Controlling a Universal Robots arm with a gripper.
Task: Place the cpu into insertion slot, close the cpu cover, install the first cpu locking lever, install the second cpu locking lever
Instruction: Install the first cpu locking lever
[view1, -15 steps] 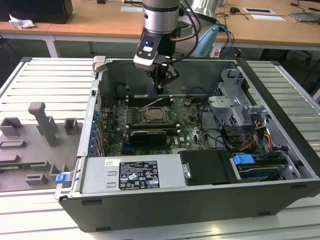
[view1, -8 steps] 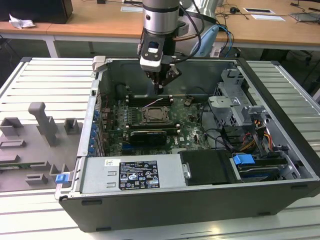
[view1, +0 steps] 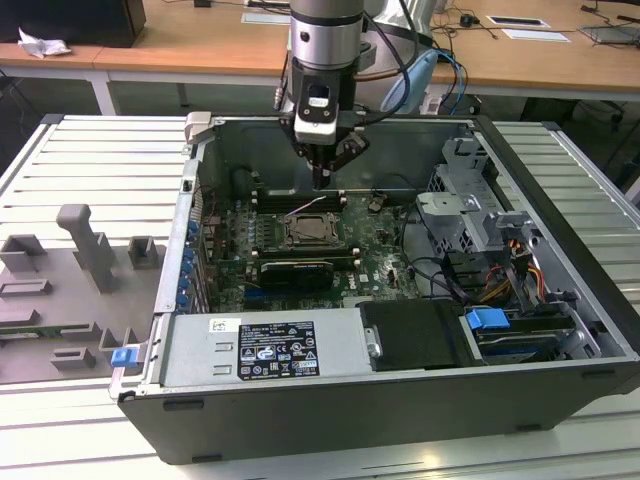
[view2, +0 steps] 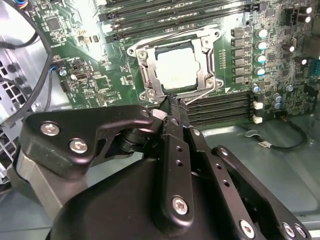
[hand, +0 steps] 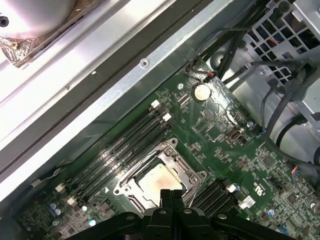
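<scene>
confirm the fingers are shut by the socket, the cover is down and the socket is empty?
Not empty: the cpu sits in it, its pale face showing through the cpu cover in the second wrist view. The fingers are shut by it and the cover is down.

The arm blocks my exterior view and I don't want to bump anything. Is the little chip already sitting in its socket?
Observer: Yes. In the second wrist view the cpu lies flat in it, pale face up.
Operator: Is the metal frame over it down?
Observer: In the first wrist view the cpu cover lies flat around the chip, not tipped up.
Operator: Is the claw holding something?
Observer: No. In the second wrist view the gripper is shut with nothing between its fingers, its tip by the cover's corner.
</scene>
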